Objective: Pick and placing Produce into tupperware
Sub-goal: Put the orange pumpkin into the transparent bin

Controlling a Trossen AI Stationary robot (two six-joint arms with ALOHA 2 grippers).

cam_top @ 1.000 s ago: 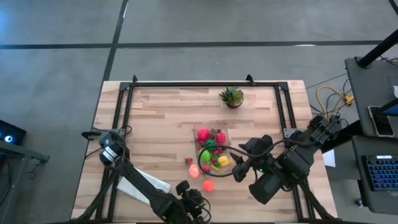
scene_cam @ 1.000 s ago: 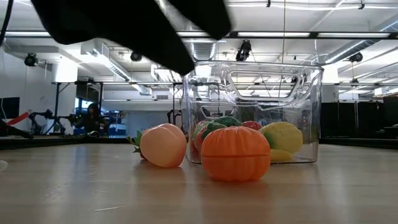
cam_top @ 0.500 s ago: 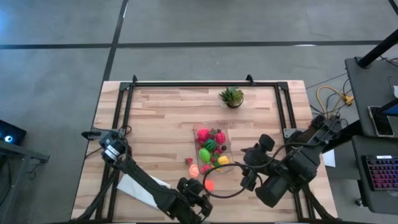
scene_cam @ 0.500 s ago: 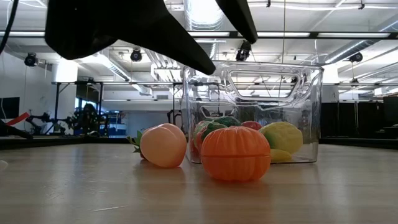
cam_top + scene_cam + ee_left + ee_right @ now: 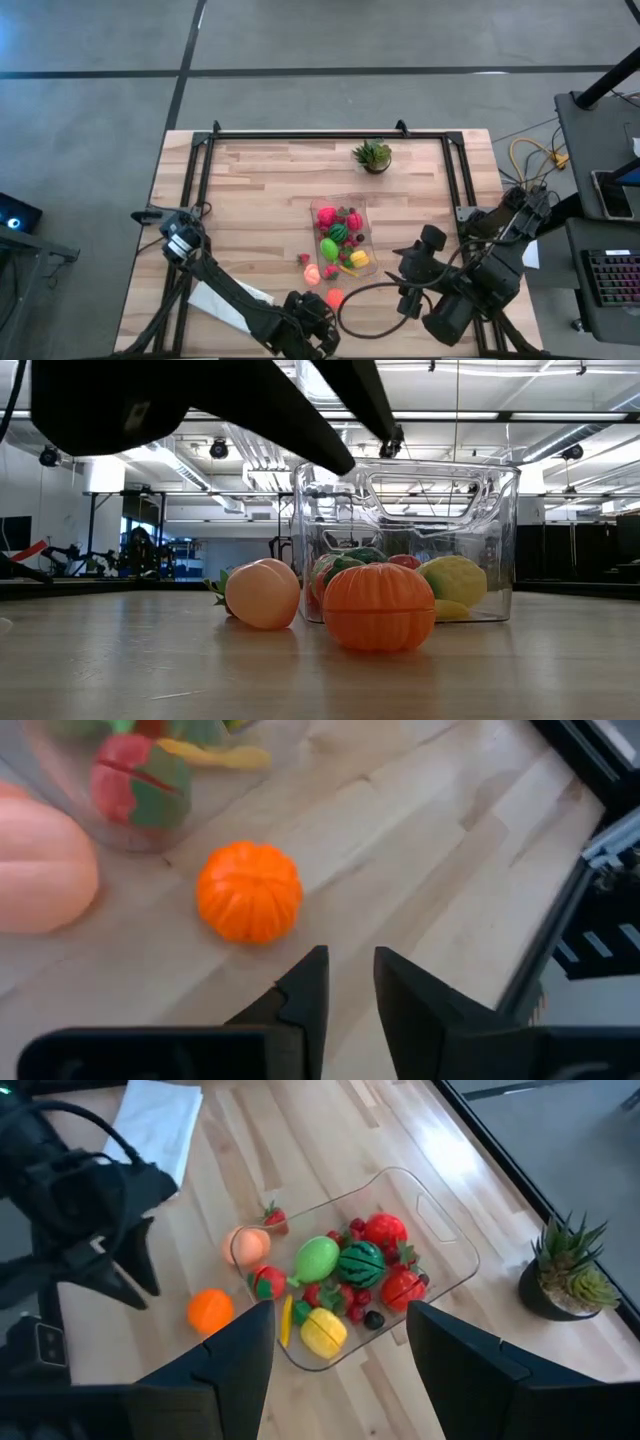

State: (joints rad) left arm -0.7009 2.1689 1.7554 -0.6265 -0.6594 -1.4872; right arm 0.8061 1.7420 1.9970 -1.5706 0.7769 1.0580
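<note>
The clear tupperware (image 5: 367, 206) stands right of the table's middle. Inside it lie several produce pieces: red, lime green, yellow and a striped dark green one (image 5: 360, 1264). On the table at its near left corner rest an orange pumpkin (image 5: 249, 890), a peach (image 5: 40, 870) and a strawberry (image 5: 272, 1215). My left gripper (image 5: 350, 960) hovers slightly open at the near edge, just short of the pumpkin (image 5: 335, 297), touching nothing. My right gripper (image 5: 335, 1315) is open and empty, held high off the tupperware's near right (image 5: 408, 282).
A spiky green potted plant (image 5: 372, 155) stands near the far edge. A folded white cloth (image 5: 235, 300) lies at the near left under my left arm. Black frame rails (image 5: 330, 135) run along the table's far, left and right sides.
My right gripper has drawn back from the tupperware's near end toward the table's right near corner and rolled about its own axis. My left gripper has stayed by the pumpkin and rolled in place. The produce has kept still.
</note>
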